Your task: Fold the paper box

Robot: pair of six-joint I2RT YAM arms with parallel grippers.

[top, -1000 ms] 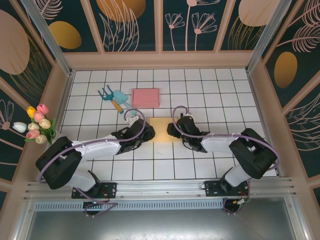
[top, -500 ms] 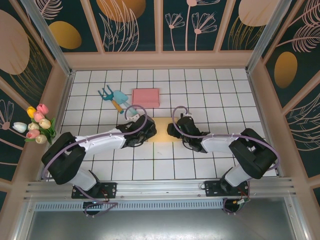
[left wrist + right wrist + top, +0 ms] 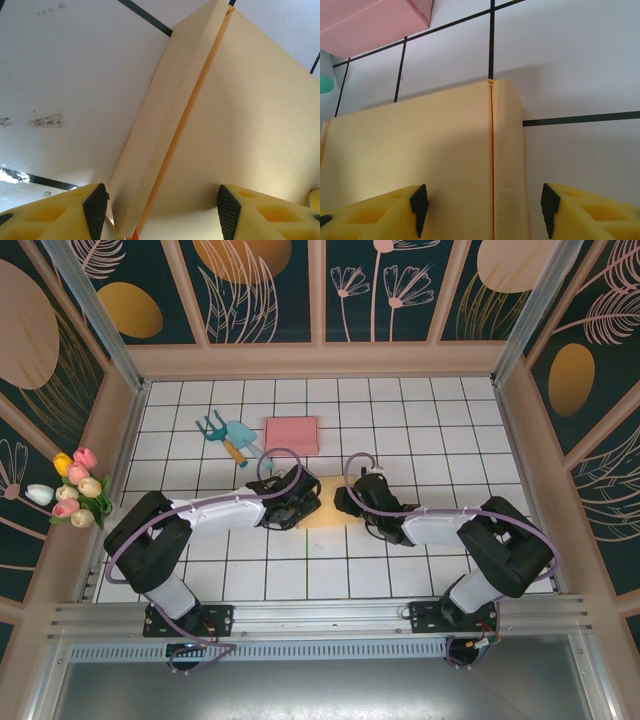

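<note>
Now: paper box [image 3: 332, 510] [image 3: 245, 125] [image 3: 410, 150] lies flat on the table [image 3: 400, 410] at mid-grid, between the two grippers, same spot as a second ago. Its left flap [image 3: 165, 125] is folded over and lifted a bit off the panel. Left gripper [image 3: 303, 502] [image 3: 157, 210] has moved right since the earlier frames and now covers the box's left edge, hiding more of the sheet. Its fingers are spread either side of that flap, not pinching. Right gripper [image 3: 350, 502] [image 3: 482, 207] hasn't shifted. It sits at the right edge with fingers spread, straddling the fold seam, nothing clamped. Pink box [image 3: 291, 435] [image 3: 370, 20] just behind, garden tools [image 3: 228, 436] to its left, tulips [image 3: 75, 488] at the left wall, all unchanged.
</note>
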